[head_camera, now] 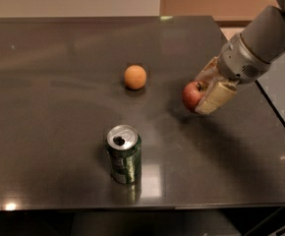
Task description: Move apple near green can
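You have a dark, glossy counter (44,92) with the green can (124,154) upright on it. An orange round fruit (135,77) rests behind the can. Farther right of the can, the tool (202,95) clamps the apple (190,96).

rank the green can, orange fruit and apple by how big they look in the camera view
1. green can, also nearest the camera.
2-3. orange fruit and apple look alike; the gripper, at right, clasps and partly hides the apple.

Grey cylindrical arm; cream, seemingly padded claw (198,96) at the right.
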Robot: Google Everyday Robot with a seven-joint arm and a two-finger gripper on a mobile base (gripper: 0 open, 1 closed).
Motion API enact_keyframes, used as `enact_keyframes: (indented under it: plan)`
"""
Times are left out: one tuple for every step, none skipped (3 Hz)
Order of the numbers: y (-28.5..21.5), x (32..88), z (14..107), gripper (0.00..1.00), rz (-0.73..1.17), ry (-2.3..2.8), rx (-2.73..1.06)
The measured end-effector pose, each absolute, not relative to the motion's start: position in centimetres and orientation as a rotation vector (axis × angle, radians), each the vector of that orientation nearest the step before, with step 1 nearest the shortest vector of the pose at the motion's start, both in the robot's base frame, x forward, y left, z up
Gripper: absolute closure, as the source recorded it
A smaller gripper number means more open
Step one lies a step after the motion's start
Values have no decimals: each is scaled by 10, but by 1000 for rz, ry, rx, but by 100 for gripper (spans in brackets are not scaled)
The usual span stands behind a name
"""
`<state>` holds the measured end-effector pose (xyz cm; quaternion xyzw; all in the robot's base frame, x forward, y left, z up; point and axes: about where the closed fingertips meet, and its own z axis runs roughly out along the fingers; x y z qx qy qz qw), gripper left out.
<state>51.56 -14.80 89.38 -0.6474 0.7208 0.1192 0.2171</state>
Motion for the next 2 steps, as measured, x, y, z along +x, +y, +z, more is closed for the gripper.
enact_keyframes:
  plan:
    - [-131,487,904,100,356,1941,-1835]
    - [-111,464,905,100,380,1886,-1887]
